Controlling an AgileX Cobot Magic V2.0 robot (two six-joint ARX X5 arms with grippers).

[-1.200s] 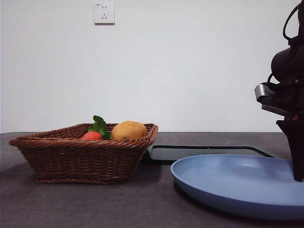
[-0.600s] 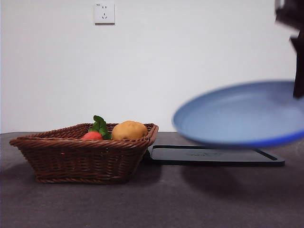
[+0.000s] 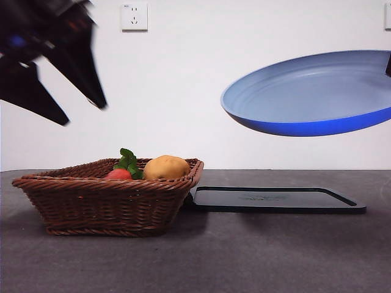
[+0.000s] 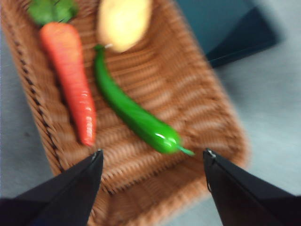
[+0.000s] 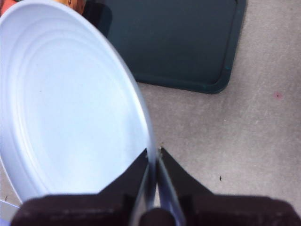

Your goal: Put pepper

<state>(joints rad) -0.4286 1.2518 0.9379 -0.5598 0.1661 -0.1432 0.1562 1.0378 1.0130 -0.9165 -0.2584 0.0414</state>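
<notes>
We are seeing the pepper (image 4: 136,114) lying flat on the floor of the woven basket (image 4: 197,94), a long, slender, glossy green pod tapering to a thin pointed tip. It is resting slantwise between the orange carrot (image 4: 70,80) and the basket's wall, its pointed tip sitting just beside the pale potato (image 4: 123,21)

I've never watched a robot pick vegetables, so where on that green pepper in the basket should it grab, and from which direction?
Probably its middle, from straight above. The pepper lies flat on the basket floor, long and slim, between the carrot and bare wicker. The open left gripper could straddle its narrow width there, clear of the potato.
</notes>
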